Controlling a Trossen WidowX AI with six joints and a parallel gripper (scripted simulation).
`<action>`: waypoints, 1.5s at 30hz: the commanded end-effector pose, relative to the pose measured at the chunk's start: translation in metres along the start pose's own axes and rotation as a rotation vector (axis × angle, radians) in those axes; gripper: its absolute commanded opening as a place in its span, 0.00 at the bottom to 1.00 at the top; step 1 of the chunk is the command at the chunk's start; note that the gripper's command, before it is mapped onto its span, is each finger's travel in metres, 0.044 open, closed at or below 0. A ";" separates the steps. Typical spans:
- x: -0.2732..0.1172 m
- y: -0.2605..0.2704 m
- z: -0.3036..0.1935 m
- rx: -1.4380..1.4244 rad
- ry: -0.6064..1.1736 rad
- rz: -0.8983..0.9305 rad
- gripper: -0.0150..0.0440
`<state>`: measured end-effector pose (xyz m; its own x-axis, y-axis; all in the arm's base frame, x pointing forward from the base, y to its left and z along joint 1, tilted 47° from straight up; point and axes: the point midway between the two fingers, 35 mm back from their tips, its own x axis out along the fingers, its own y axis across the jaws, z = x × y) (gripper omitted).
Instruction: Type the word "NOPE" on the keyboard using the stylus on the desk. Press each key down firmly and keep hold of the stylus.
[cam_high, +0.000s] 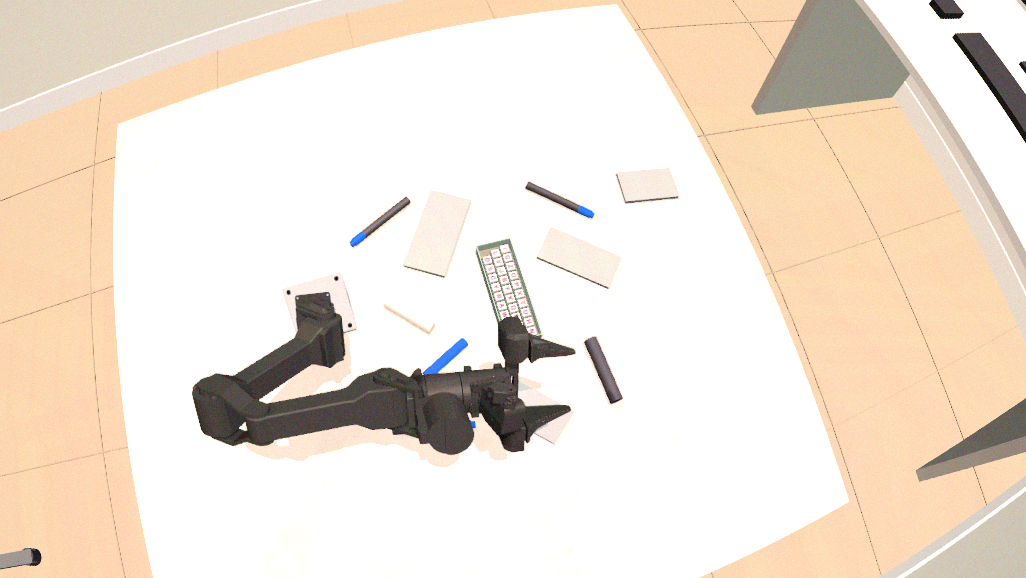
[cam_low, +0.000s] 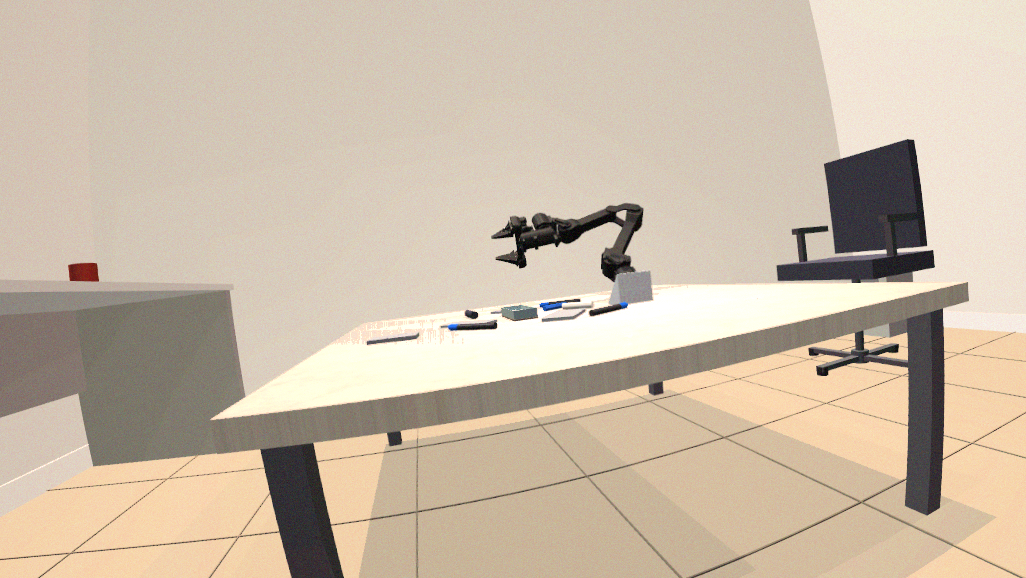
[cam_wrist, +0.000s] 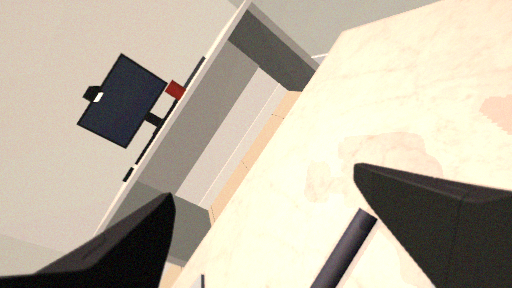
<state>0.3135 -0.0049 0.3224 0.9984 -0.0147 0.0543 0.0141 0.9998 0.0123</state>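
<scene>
The keyboard (cam_high: 510, 287) (cam_low: 519, 313) is a small green-edged tray of white lettered keys, lying at the middle of the desk; the arm covers its near end in the top view. I cannot tell which slim item is the stylus: a dark rod (cam_high: 603, 369) (cam_low: 470, 313) (cam_wrist: 345, 250), a blue rod (cam_high: 446, 356), a pale stick (cam_high: 407, 317) (cam_low: 577, 305) and three black pens with blue ends all lie on the desk. My gripper (cam_high: 572, 380) (cam_low: 494, 247) (cam_wrist: 266, 186) is open and empty, raised well above the desk, its fingers pointing outward.
The black pens are one at the left (cam_high: 384, 219) (cam_low: 608, 309), one at the right (cam_high: 556, 197) (cam_low: 473, 325) and one under the arm. Flat pale slabs (cam_high: 437, 233) (cam_high: 578, 257) (cam_high: 647, 185) lie around the keyboard. Another slab (cam_high: 552, 428) lies partly hidden below the gripper.
</scene>
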 end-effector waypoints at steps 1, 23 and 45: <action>0.002 0.000 -0.002 0.003 0.012 -0.001 0.96; 0.033 0.082 -0.257 -0.269 1.199 -0.255 0.25; 0.001 0.090 -0.309 -0.763 1.420 -0.501 0.25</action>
<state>0.3326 0.0898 0.0152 0.1379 -0.7070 -0.6936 -0.0822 0.6897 -0.7194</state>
